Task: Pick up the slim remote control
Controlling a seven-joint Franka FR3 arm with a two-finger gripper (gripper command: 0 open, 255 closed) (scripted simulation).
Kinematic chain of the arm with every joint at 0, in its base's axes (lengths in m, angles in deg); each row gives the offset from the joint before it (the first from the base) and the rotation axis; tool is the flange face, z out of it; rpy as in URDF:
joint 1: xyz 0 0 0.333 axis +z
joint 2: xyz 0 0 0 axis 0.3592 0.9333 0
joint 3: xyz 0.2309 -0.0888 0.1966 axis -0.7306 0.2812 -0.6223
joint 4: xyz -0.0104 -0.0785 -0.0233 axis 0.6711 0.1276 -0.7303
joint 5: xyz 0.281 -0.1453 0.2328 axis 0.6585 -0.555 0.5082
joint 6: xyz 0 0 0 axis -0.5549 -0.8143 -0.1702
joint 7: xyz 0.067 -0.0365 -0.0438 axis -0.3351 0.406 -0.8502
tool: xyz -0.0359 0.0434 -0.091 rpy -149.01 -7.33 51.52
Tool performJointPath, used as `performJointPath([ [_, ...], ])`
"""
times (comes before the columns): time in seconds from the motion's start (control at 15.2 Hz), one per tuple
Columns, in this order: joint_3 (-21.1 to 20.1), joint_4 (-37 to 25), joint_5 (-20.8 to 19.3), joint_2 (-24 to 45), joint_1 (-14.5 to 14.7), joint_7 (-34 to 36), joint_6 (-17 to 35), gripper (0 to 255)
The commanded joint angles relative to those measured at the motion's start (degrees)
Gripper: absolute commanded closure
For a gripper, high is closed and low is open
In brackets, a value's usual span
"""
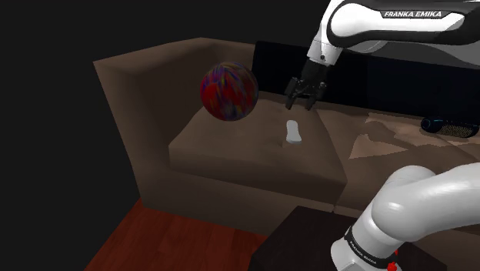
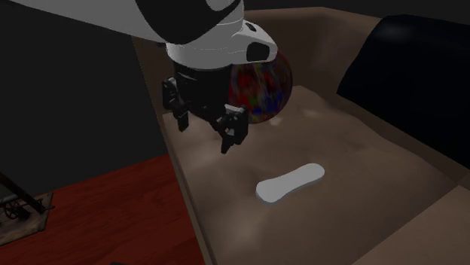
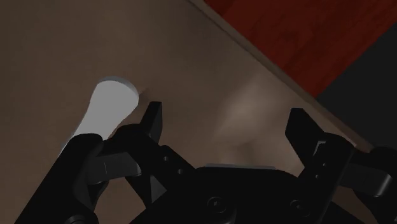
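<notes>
Step in hand: approach, pre-grasp. Nothing lifted yet.

Black two-finger gripper (image 1: 305, 106) hangs above the brown sofa seat cushion (image 1: 231, 150), well clear of its surface. Jaws wide apart and empty, touching nothing.

Slim white flat remote control (image 1: 293, 132) lies flat on the cushion. In the shoulder view it sits at about 7 o'clock of the gripper, near it. In the second exterior view it is at 4 o'clock of the gripper (image 2: 207, 134), and its (image 2: 291, 182) long axis runs roughly 2 to 8 o'clock.

Wrist view: the remote (image 3: 108, 108) lies outside one finger, not in the gap of the gripper (image 3: 224, 114). Alignment is off.

Round ball mottled red, blue and purple (image 1: 228, 91) rests on the cushion at 9–10 o'clock of the gripper in the shoulder view, apart from the remote.

Next move, as I judge it: shift sideways until the remote is centred between the fingers, turn the wrist so they straddle its narrow width, then descend. Low profile, so the fingertips must almost reach the cushion.
</notes>
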Motion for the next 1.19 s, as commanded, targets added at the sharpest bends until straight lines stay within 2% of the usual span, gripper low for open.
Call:
performJointPath([
  [0.0,0.38,0.07,-0.54,3.25,-1.05,1.21,2.78,0],
  [0.59,3.54,-3.07,-2.92,18.09,-5.78,5.78,11.8,0],
  [1.12,7.08,-8.14,-3.91,31.4,-9.56,9.64,17.63,0],
])
